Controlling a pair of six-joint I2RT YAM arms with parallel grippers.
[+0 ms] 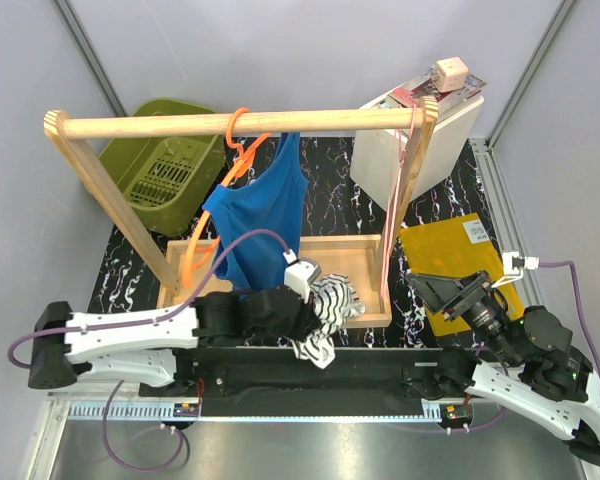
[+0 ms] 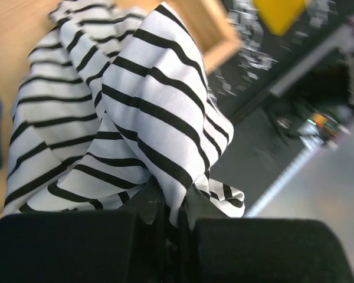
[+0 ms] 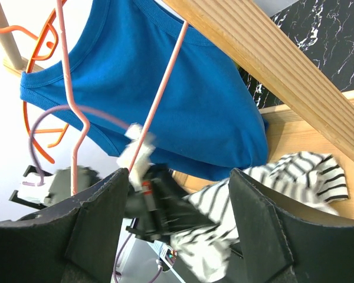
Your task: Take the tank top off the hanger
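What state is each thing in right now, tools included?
tank top, hanging on the hanger, not yet off.
hanger, hooked on the rail, tilted.
striped garment, clamped by the left tool, draped over the tray's front edge.
left tool, shut on the striped garment.
right tool, open, empty.
pink hanger, hooked on the rail, bare.
green basket, standing upright.
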